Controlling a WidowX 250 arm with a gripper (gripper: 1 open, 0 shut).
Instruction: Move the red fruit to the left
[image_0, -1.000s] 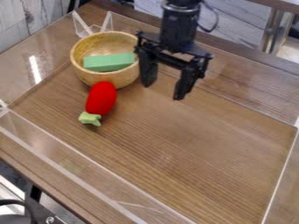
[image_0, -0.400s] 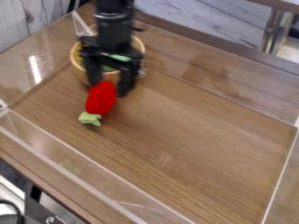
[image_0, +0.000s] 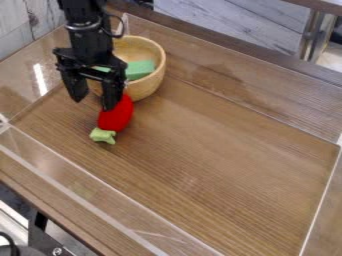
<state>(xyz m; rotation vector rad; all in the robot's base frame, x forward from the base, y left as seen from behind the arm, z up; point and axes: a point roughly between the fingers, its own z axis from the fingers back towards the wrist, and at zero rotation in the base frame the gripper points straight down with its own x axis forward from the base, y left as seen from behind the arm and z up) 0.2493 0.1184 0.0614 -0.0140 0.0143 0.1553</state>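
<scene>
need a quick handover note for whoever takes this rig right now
Gripper: open, pointing down, holding nothing, fingers just above and left of the small red plush fruit with a green leafy end.
Red fruit: lying on the wooden table, in front of the yellow bowl that holds a green block.
Done: nothing yet; fruit not gripped.
Left: grasp the fruit, carry it left, set it down, release.
</scene>
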